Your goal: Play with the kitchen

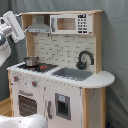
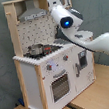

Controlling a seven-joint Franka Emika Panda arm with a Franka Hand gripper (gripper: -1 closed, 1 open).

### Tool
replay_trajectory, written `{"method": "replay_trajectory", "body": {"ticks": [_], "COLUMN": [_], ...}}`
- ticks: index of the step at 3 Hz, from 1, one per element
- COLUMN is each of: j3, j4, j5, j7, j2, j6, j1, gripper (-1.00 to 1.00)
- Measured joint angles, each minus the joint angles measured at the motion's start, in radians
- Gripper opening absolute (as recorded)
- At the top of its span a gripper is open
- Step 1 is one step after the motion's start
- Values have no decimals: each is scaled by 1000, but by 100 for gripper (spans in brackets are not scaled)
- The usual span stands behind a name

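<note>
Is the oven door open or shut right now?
Shut. The oven door sits flush with the kitchen front in both exterior views.

White and light-wood kitchen [image 1: 65, 95] with brick-patterned backsplash [image 1: 60, 50], grey sink [image 1: 74, 74] and black faucet [image 1: 85, 59] at three o'clock of silver pot [image 1: 31, 61]; white arm [image 2: 83, 35] with blue light [image 2: 67, 22].

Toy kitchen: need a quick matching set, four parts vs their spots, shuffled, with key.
Parts:
1. pot
2. faucet
3. microwave
4. oven door

Places:
A. top shelf
B. on the stove
C. front, below the stove
D. behind the sink

Pairs: 1-B, 2-D, 3-A, 4-C
</note>
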Motion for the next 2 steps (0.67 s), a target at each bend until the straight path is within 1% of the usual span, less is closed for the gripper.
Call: {"method": "replay_trajectory", "body": {"ticks": [1,2], "j3": [5,14], "j4": [44,64], "j5": [0,0], "j7": [82,166], "j2": [3,4], "j6": [-50,-99], "j1": [-55,-101], "gripper": [100,100]}}
